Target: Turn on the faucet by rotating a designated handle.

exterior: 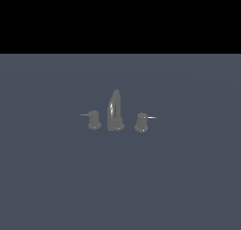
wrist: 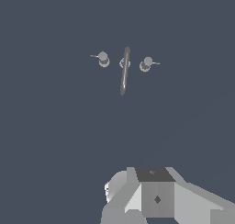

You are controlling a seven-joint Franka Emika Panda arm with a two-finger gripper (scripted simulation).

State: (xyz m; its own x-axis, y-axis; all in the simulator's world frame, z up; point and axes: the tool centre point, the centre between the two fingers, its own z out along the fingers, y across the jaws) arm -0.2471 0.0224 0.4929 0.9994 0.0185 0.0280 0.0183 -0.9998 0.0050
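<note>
Grey casing of my gripper fills the close foreground; whether its fingers are spread, I cannot tell. Well beyond stands the faucet, the handle just beside its spout.

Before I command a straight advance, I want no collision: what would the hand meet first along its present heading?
Probably the bare floor; the hand's fingers are out of view, and the faucet lies off ahead. Depth is unclear.

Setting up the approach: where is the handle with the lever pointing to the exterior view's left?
The handle stands on the exterior view's left of the faucet's spout, apart from it, opposite the twin knob on the spout's right.
</note>
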